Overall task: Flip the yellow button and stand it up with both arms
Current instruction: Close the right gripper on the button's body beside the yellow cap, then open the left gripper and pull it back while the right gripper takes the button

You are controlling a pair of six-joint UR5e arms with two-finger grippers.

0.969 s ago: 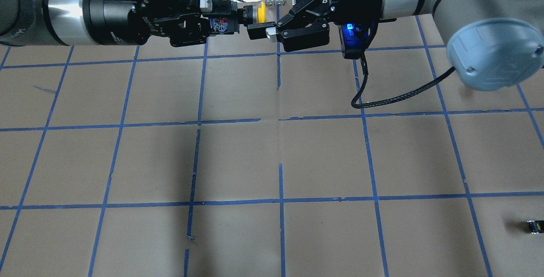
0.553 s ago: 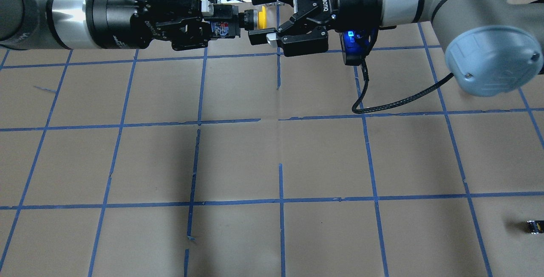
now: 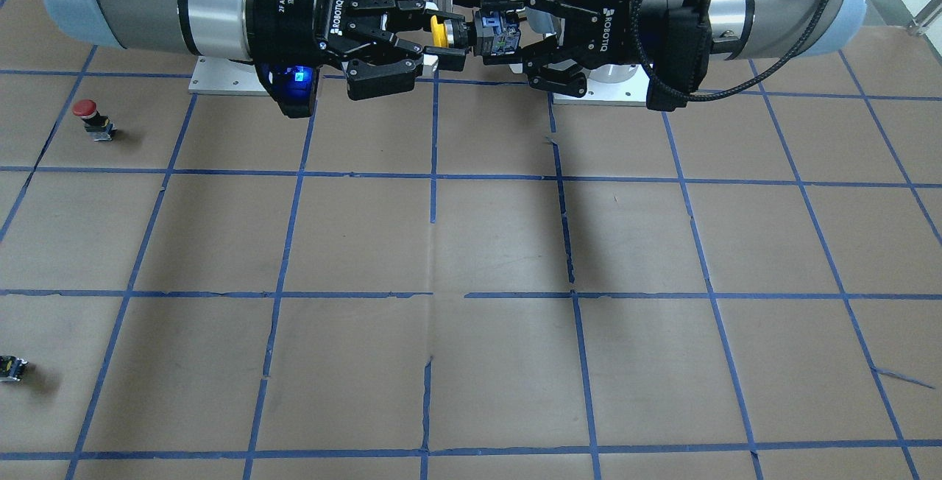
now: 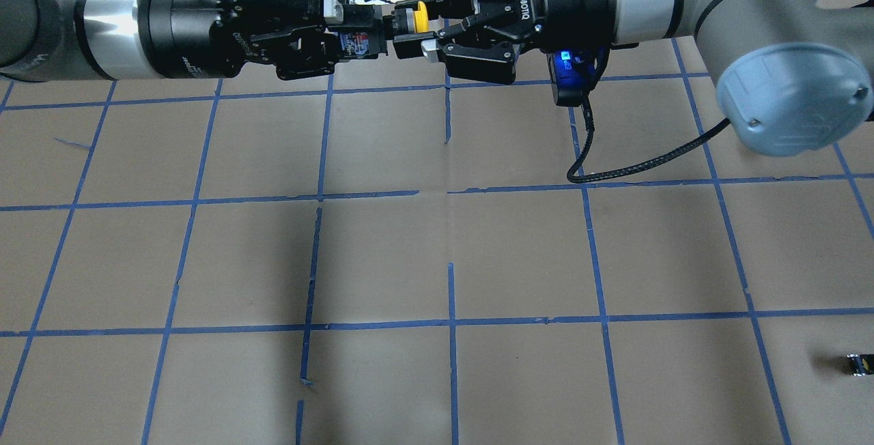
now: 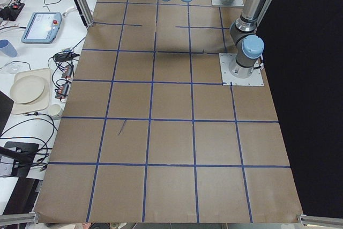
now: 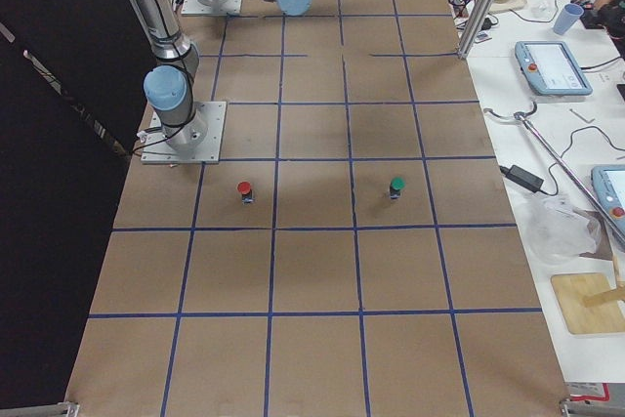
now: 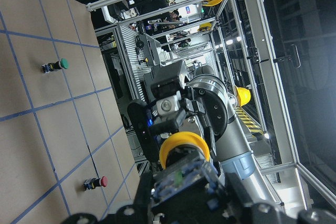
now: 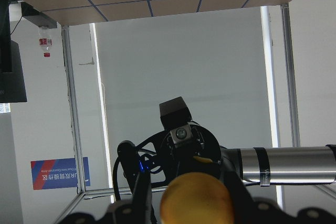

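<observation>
The yellow button (image 4: 422,16) is held level in the air between my two grippers, high over the table's far middle. My left gripper (image 4: 358,34) is shut on its black and grey body, cap pointing at the right arm. My right gripper (image 4: 410,24) has its fingers drawn in on either side of the yellow cap and neck, against them as far as I can see. In the front view the cap (image 3: 439,31) sits between my right gripper (image 3: 441,34) and my left gripper (image 3: 500,37). The cap shows in the left wrist view (image 7: 184,148) and fills the bottom of the right wrist view (image 8: 197,200).
A red-capped switch (image 3: 86,115) stands on the brown gridded table on my right side, with a green-capped one (image 6: 395,186) further out. A black cable (image 4: 614,168) loops under my right wrist.
My right gripper's fingers were wide open around the yellow cap and have closed in on it. My left gripper still holds the body; both arms shifted only slightly.
</observation>
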